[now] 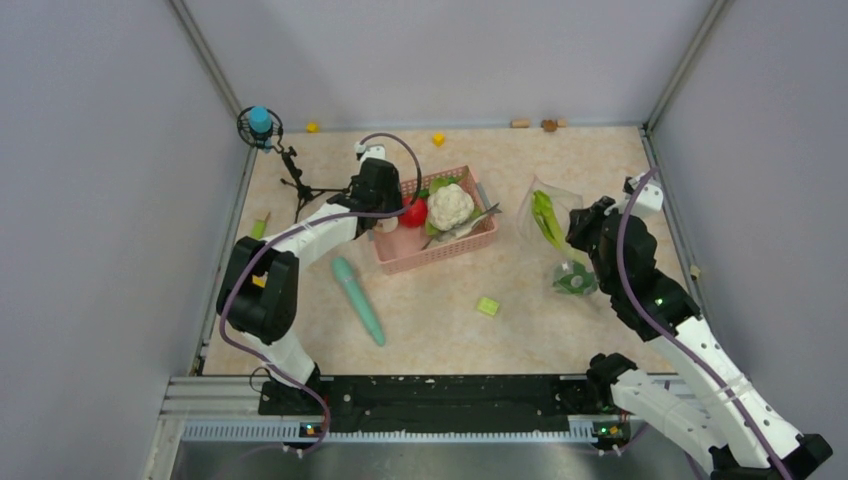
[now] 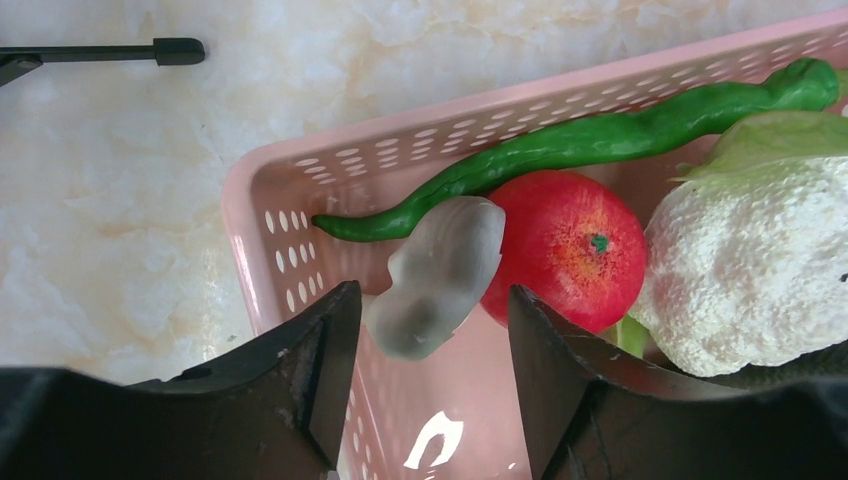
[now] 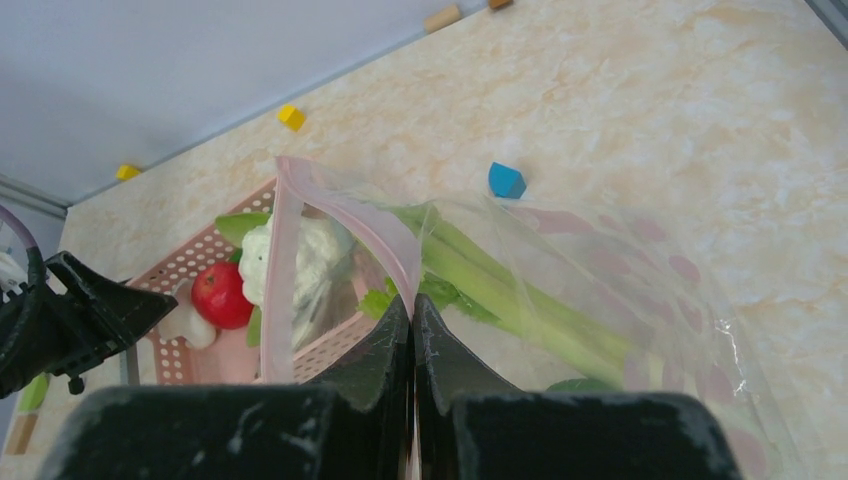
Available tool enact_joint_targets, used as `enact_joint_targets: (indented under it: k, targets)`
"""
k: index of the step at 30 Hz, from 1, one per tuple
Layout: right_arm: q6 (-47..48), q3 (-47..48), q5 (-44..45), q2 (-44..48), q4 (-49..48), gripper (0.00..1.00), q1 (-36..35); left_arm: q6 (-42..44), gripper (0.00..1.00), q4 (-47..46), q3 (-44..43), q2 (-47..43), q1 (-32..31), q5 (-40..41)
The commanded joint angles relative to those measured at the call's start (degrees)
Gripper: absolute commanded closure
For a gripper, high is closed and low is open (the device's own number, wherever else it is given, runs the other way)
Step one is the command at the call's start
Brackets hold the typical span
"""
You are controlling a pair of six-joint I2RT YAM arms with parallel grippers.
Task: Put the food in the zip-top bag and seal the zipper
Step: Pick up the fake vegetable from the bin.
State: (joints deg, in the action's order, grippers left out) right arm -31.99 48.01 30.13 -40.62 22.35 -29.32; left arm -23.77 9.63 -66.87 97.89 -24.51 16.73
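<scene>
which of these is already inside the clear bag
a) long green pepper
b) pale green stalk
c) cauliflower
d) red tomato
b: the right wrist view shows the pale green stalk lying inside the zip-top bag, while the tomato, cauliflower and long green pepper sit in the pink basket.

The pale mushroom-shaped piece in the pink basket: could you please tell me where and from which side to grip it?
Probably across the cap of the mushroom-shaped piece, coming from above. It sits by the tomato near the end wall of the basket, with room either side, and the open left hand straddles it there.
</scene>
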Motion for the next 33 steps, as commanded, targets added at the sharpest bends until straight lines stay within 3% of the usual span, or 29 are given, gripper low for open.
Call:
enact_joint_targets:
  k: [1,5,17,25,28,33]
  targets:
    - [0.54,0.20,2.09,-0.43,-1.40,1.00,0.49,1.95,0.43,0.03,-2.41,0.10,0.19,-0.26]
    - [0.48,0.00,2.63,-0.34,-1.42,1.00,0.52,2.60,0.49,1.60,-3.24,1.30,0.18,0.20]
    - [0.44,-0.15,2.85,-0.73,-1.42,1.00,0.57,3.51,0.55,4.79,-4.94,3.31,0.18,-0.41]
    - [0.25,-0.31,1.88,-0.56,-1.48,1.00,0.54,3.94,0.81,5.49,-5.64,3.56,0.21,-0.38]
    - [0.26,-0.37,1.57,-0.38,-1.63,1.00,0.55,3.99,0.98,6.17,-5.78,2.68,0.17,-1.01]
    - [0.33,-0.41,1.25,-0.34,-1.70,1.00,0.52,3.37,1.00,6.43,-5.00,-0.44,0.17,-1.62]
